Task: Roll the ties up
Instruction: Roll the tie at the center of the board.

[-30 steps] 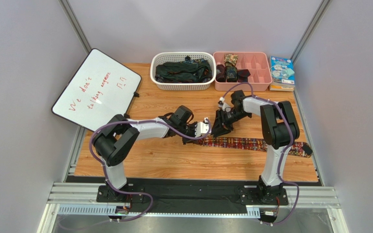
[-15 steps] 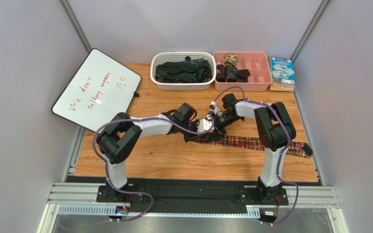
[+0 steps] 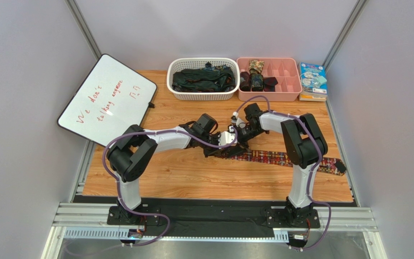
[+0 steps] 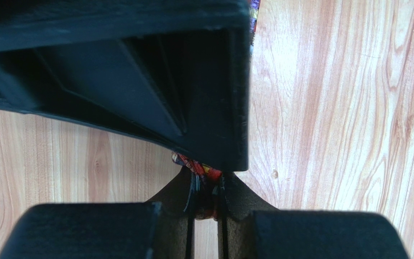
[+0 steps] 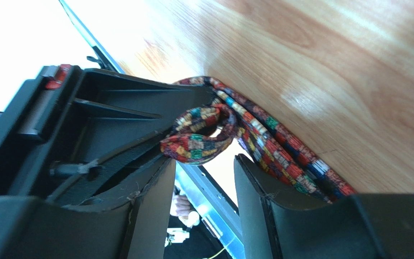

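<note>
The red-orange-yellow-green patterned tie [image 3: 290, 159] lies flat along the table's right half. Its left end is lifted where both grippers meet. My left gripper [image 3: 221, 150] is shut on that end; the left wrist view shows the fabric [image 4: 204, 171] pinched between the closed fingertips of the left gripper [image 4: 208, 183]. My right gripper [image 3: 241, 138] is open. In the right wrist view the tie's end forms a small fold [image 5: 198, 135] just beyond the right gripper [image 5: 204, 167], with the strip [image 5: 279, 145] running along the right finger. The left gripper's body [image 5: 85, 135] is alongside.
A white basket [image 3: 204, 94] of dark ties stands at the back. A pink divided tray [image 3: 285, 97] beside it holds rolled ties [image 3: 255, 75]. A whiteboard [image 3: 106, 100] leans at the back left. A book [image 3: 313, 80] lies at the back right.
The right gripper has closed in on the left one over the tie's left end. The right wrist has swung left, the left gripper has barely moved. The tie's left end is drawn in.
</note>
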`<state>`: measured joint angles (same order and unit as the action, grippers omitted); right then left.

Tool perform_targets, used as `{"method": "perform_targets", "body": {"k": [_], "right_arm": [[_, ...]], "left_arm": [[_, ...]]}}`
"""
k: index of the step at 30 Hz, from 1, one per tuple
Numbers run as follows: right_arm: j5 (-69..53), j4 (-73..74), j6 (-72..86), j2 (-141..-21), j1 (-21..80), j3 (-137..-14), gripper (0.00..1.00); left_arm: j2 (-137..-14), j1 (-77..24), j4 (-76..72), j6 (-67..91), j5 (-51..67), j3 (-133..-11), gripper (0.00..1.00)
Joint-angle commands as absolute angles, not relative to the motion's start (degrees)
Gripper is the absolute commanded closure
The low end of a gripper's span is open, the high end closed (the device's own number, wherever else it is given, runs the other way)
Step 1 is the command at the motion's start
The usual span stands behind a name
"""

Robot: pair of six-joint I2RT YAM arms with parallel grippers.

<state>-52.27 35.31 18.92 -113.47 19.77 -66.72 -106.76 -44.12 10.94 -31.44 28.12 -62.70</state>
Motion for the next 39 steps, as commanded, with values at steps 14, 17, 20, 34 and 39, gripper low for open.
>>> {"method": "perform_targets", "body": {"k": [14,17,20,34,39], "right_arm": [[-50.5,33.3,19.0,-116.3,19.0,-69.4,1.0],[-48.8,35.5,17.1,-116.5,17.8,-68.5,1.0],[-47.1,36.7,15.9,-116.6,16.6,-67.2,1.0],[-45.5,39.5,13.5,-120.8,15.6,-67.9,1.0],[-47.0,39.6,12.7,-121.2,15.7,-67.9,1.0]], "left_arm": [[-107.6,-44.0,15.5,-33.0,28.2,-62.1,0.83],[-106.9,-42.9,15.1,-32.6,29.5,-61.9,0.66],[-105.7,-41.4,14.2,-31.7,31.0,-61.7,0.47],[-102.8,-40.3,-1.8,-29.5,39.9,-57.0,0.12],[-105.7,-42.3,-6.6,-28.0,37.9,-57.6,0.1]]}}
